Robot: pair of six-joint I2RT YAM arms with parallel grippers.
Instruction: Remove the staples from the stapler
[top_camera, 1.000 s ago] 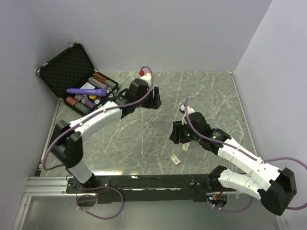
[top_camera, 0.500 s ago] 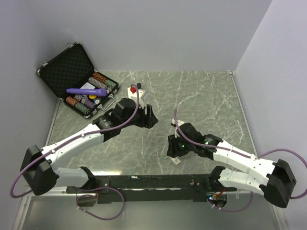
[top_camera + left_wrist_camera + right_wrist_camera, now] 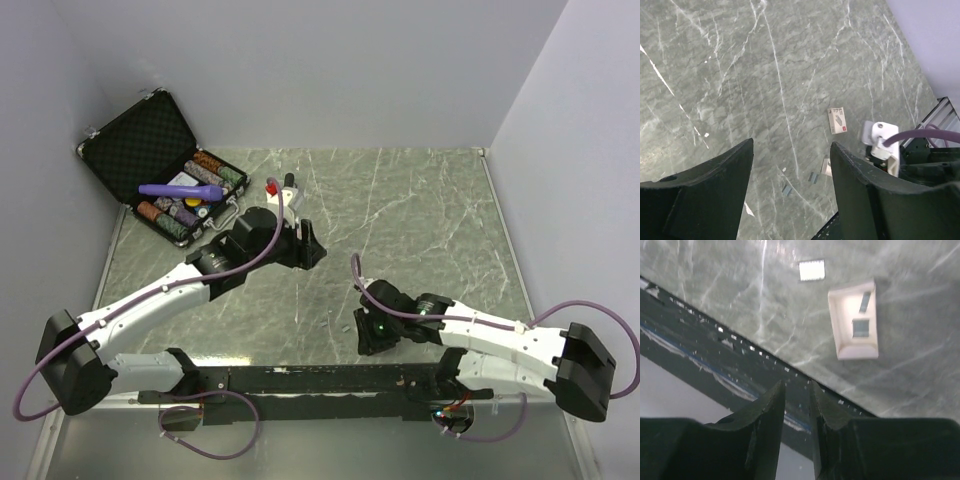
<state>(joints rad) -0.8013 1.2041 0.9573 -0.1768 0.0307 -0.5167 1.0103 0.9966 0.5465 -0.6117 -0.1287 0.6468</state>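
The blue stapler is not in view in any frame. My left gripper (image 3: 312, 248) is open and empty above the middle of the table; its wide-apart jaws frame bare marble in the left wrist view (image 3: 791, 145). My right gripper (image 3: 364, 338) is low at the table's front edge, its jaws almost together with nothing between them (image 3: 796, 385). A small white tray (image 3: 856, 347) holding short staple strips (image 3: 860, 327) lies just beyond it. Loose staple strips (image 3: 812, 176) lie on the marble near the tray (image 3: 826, 167).
A small white and red staple box (image 3: 837, 120) lies on the table. A small white toothed piece (image 3: 811, 270) lies past the tray. An open black case (image 3: 150, 150) with poker chips and a purple tube (image 3: 180, 190) stands at the back left. The black rail (image 3: 320, 378) runs along the front edge.
My right gripper has moved toward the front edge and now covers the small white pieces. My left arm has moved toward the table's middle.
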